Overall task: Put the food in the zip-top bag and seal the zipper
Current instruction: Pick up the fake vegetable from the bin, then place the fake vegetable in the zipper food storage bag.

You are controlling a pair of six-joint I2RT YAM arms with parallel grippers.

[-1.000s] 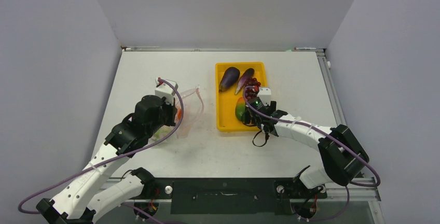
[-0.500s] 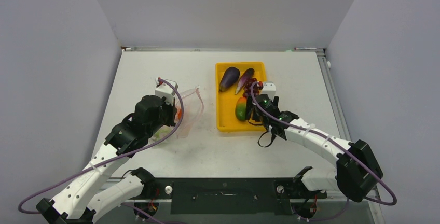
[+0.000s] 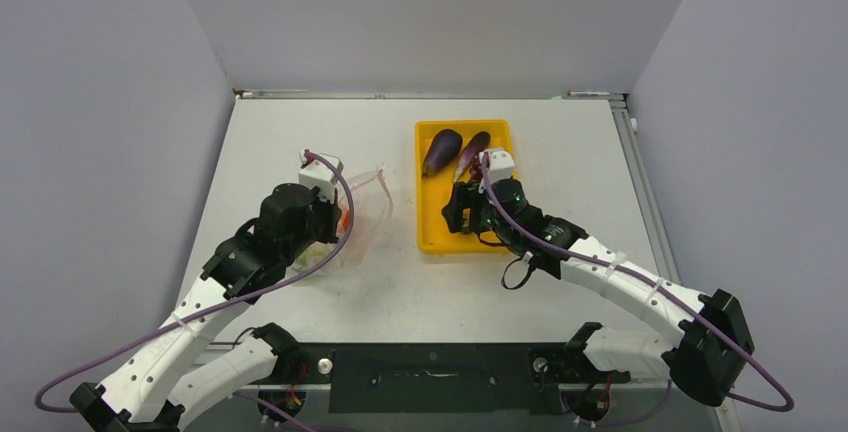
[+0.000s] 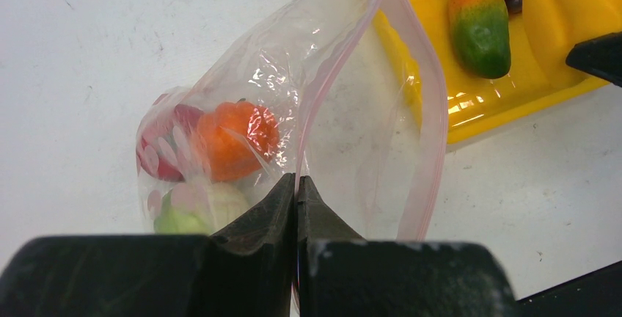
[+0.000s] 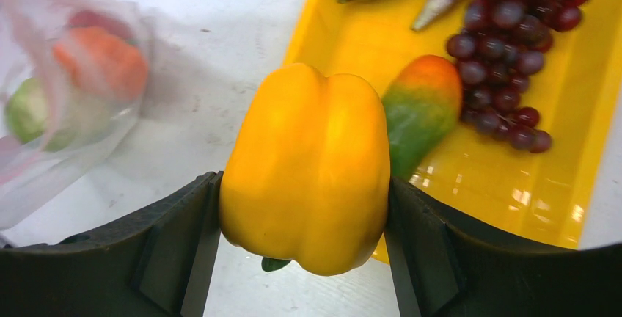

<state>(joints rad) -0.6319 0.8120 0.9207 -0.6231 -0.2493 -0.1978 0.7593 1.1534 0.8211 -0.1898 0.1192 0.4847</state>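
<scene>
- The left gripper (image 4: 297, 185) is clenched on the zipper (image 4: 433, 111), its two black fingertips pressed together over the pink strip at the near lip of the bag's mouth.
- The zip-top bag (image 4: 345, 111) lies on the white desk (image 3: 300, 132) between the left edge and the yellow tray (image 3: 440, 237), its mouth gaping toward the tray.
- Already inside the bag, at its closed end: an orange piece (image 4: 238, 139), a red piece (image 4: 165, 148) and a pale green piece (image 4: 176, 221), all pressed close together (the plastic blurs their outlines).
- The right gripper (image 5: 302, 185) is grasping a yellow pepper (image 5: 304, 163) by its sides, one finger against each flank.
- The pepper hangs over the tray.
- The tray sits toward the far edge of the desk, right of the middle.
- In it lie a green-and-orange fruit (image 5: 418, 115), purple-red grapes (image 5: 513, 53) just beside that fruit, and two dark purple eggplants (image 3: 441, 151) at the far end.
</scene>
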